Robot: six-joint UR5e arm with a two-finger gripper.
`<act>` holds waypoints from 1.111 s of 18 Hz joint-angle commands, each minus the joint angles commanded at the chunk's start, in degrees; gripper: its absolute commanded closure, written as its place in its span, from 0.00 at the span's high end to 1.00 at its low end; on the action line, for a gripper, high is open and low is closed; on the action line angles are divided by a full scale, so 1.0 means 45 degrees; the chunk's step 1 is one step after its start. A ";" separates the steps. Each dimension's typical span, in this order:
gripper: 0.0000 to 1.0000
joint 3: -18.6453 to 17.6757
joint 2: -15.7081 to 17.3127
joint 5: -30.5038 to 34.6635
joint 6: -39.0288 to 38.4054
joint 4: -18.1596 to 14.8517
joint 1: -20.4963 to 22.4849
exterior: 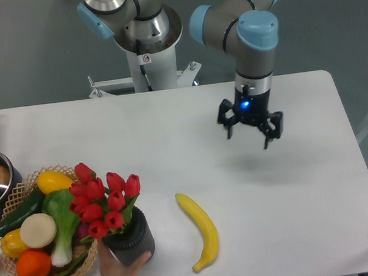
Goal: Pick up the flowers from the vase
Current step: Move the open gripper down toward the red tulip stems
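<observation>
Beside basket (23, 187), flowers (104, 199) upright in vase (129, 236)

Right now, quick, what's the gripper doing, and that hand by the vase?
Gripper: open, empty, above the table.
Person's hand: around the base of the vase, flowers in it.
</observation>
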 joint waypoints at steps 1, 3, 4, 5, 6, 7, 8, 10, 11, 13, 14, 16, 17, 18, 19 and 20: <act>1.00 0.0020 -0.0078 -0.0372 0.0000 0.0000 -0.0097; 1.00 0.0078 -0.0157 -0.1115 -0.0020 0.0000 -0.0565; 1.00 0.0136 -0.0235 -0.2395 0.0038 0.0039 -0.0799; 1.00 0.0176 -0.0313 -0.3452 0.0058 0.0039 -0.0917; 1.00 0.0176 -0.0410 -0.4448 0.0058 0.0058 -0.0918; 1.00 0.0195 -0.0469 -0.5174 0.0058 0.0059 -0.0938; 1.00 0.0273 -0.0586 -0.5722 0.0058 0.0059 -0.0957; 1.00 0.0565 -0.0936 -0.6583 0.0058 0.0059 -0.1113; 1.00 0.0818 -0.1170 -0.6916 0.0058 0.0059 -0.1307; 1.00 0.1307 -0.1698 -0.7387 0.0097 0.0078 -0.1640; 1.00 0.1405 -0.1739 -0.7465 0.0136 0.0078 -0.1699; 1.00 0.1387 -0.1739 -0.7524 0.0583 0.0098 -0.1855; 1.00 0.1329 -0.1759 -0.7621 0.0914 0.0098 -0.1991; 1.00 0.1290 -0.1797 -0.7719 0.1053 0.0098 -0.2109; 1.00 0.1309 -0.1875 -0.7739 0.1074 0.0117 -0.2206; 1.00 0.1309 -0.1895 -0.7759 0.1074 0.0253 -0.2323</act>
